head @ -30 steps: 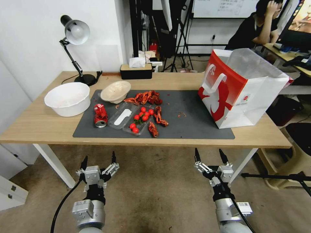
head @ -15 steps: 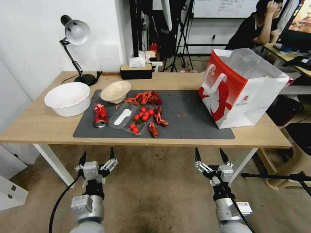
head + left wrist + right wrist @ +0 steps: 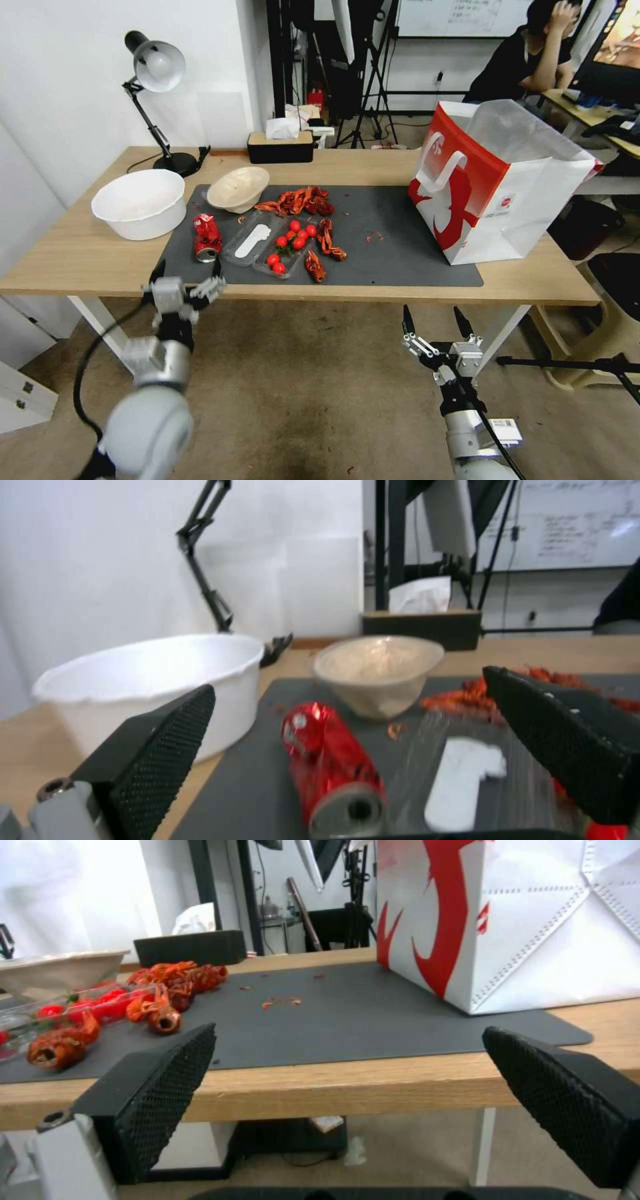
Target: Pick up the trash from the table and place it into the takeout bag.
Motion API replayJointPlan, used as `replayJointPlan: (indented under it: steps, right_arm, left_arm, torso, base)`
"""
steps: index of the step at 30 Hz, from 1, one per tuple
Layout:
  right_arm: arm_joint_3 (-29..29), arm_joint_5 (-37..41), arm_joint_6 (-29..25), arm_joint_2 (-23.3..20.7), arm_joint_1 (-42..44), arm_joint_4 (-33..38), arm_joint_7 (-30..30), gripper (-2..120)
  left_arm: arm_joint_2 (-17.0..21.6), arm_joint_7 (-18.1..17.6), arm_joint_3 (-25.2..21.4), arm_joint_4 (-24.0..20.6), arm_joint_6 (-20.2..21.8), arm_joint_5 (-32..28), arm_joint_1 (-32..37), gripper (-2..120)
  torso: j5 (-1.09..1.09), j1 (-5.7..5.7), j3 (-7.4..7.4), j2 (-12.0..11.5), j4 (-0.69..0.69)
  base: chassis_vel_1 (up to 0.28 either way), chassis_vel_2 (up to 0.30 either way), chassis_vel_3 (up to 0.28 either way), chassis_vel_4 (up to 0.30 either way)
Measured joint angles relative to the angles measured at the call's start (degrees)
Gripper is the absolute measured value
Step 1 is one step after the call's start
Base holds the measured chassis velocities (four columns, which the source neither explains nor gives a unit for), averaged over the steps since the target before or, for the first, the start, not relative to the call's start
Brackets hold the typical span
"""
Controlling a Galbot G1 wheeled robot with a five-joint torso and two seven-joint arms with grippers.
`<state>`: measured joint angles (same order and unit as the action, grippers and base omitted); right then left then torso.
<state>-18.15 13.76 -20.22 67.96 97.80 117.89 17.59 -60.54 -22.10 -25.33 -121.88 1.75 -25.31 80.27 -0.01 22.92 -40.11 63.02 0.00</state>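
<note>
A crushed red can (image 3: pixel 207 237) lies on the dark mat (image 3: pixel 387 250) of the table (image 3: pixel 80 257), at the mat's left end. Behind it sits a beige bowl (image 3: pixel 238 189). Right of the can are a clear plastic tray (image 3: pixel 257 241) with cherry tomatoes and red crayfish shells (image 3: pixel 301 200). The takeout bag (image 3: pixel 497 183) stands open at the mat's right end. My left gripper (image 3: pixel 187 268) is open at the table's front edge, just in front of the can (image 3: pixel 330 760). My right gripper (image 3: pixel 432 317) hangs open below the table edge, facing the bag (image 3: pixel 520 925).
A large white bowl (image 3: pixel 139 203) stands left of the mat, close to the can. A desk lamp (image 3: pixel 157 67) and a dark tissue box (image 3: pixel 280 147) are along the table's back edge. Small shell crumbs (image 3: pixel 373 236) dot the middle of the mat.
My left arm has risen and moved forward from below the table up to its front edge near the can. The right arm has barely moved.
</note>
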Motion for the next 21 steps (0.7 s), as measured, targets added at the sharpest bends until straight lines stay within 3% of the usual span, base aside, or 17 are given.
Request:
replayJointPlan:
  steps: [2, 7, 10, 11, 14, 21]
  right_arm:
    - [-0.2, -0.3, 0.02, 0.13, 0.31, 0.31, 0.03, 100]
    - [-0.39, -1.43, 0.05, 0.46, 0.4, 0.17, 0.03, 100]
    - [-0.36, -2.29, 0.06, 0.99, 0.37, -0.29, 0.03, 100]
    - [-0.36, -2.29, 0.06, 0.99, 0.37, -0.29, 0.03, 100]
    - [-0.33, -2.58, 0.27, 1.14, 0.29, -0.46, 0.07, 100]
    - [-0.2, -2.86, 0.46, 1.1, 0.2, -0.6, 0.1, 100]
  left_arm:
    - [3.05, 1.17, 0.8, 2.75, 0.65, -5.8, -4.87, 100]
    - [5.64, 1.79, 2.11, 4.77, 5.19, -11.57, -9.35, 100]
    - [7.59, 0.56, 3.36, 6.34, 13.65, -16.48, -13.45, 100]
    - [7.59, 0.56, 3.36, 6.34, 13.65, -16.48, -13.45, 100]
    - [8.04, -3.42, 3.65, 6.77, 21.44, -22.74, -16.23, 100]
    - [8.39, -5.3, 4.05, 9.01, 24.4, -26.2, -18.94, 100]
  torso:
    - [-0.01, 0.0, 0.0, 0.0, -0.01]
    - [0.0, 0.0, 0.0, 0.0, -0.01]
    - [0.02, 0.0, 0.0, 0.0, -0.02]
    - [0.02, 0.0, 0.0, 0.0, -0.02]
    - [0.01, 0.0, 0.0, 0.0, 0.0]
    - [0.01, 0.0, 0.0, 0.0, 0.0]
  base:
    - [0.0, 0.0, 0.0, 0.0]
    - [0.0, 0.0, 0.0, 0.0]
    - [0.0, 0.0, 0.0, 0.0]
    - [0.0, 0.0, 0.0, 0.0]
    - [0.0, 0.0, 0.0, 0.0]
    - [0.0, 0.0, 0.0, 0.0]
